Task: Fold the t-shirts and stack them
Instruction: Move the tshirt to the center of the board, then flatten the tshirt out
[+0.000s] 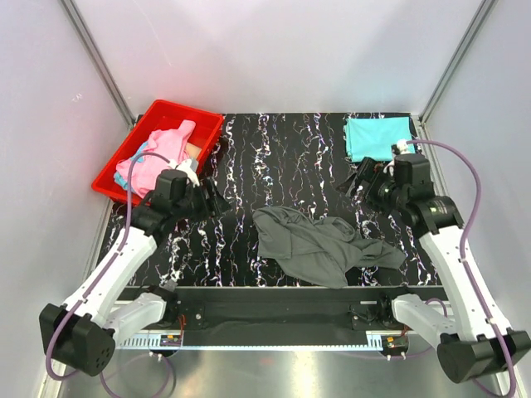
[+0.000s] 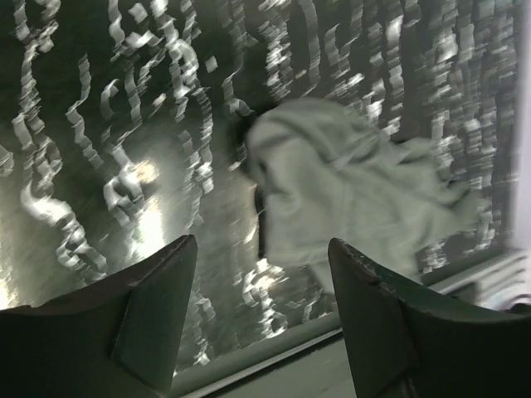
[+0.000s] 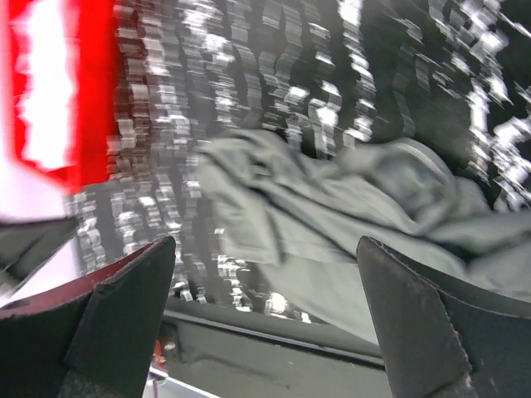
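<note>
A crumpled dark grey t-shirt lies on the black marbled table, near its front edge; it shows in the left wrist view and the right wrist view. A folded teal t-shirt rests at the back right corner. Pink and light blue t-shirts are heaped in the red bin. My left gripper hangs open and empty left of the grey shirt. My right gripper is open wide and empty, just in front of the teal shirt.
The red bin stands at the back left corner, partly off the table. White walls with metal posts close in the back and sides. The table's front rail runs between the two arm bases.
</note>
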